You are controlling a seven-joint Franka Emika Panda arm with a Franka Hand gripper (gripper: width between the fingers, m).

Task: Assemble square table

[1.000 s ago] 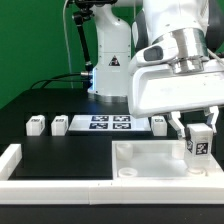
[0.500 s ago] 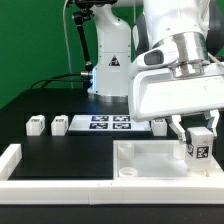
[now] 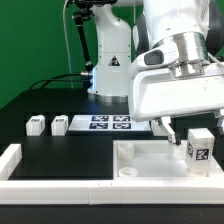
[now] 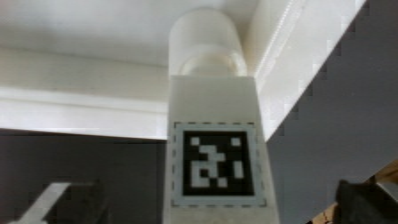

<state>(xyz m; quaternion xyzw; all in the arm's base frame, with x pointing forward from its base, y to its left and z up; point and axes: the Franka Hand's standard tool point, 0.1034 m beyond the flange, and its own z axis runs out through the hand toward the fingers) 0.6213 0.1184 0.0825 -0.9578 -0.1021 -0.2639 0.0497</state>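
Observation:
The white square tabletop lies at the front on the exterior view's right. A white leg with a black-and-white tag stands upright at its near right corner. My gripper is open just above and around the leg's top, with its fingers clear of the leg on both sides. In the wrist view the leg runs between my gripper, whose fingertips stand apart from it, down to the tabletop. Two loose legs lie at the back left. A third lies behind my gripper.
The marker board lies flat at the back middle. A long white border rail runs along the front edge and up the left side. The robot base stands behind the marker board.
The gripper's fingers have spread apart and let go of the leg. The leg has settled slightly lower on the tabletop's corner and now stands on its own.

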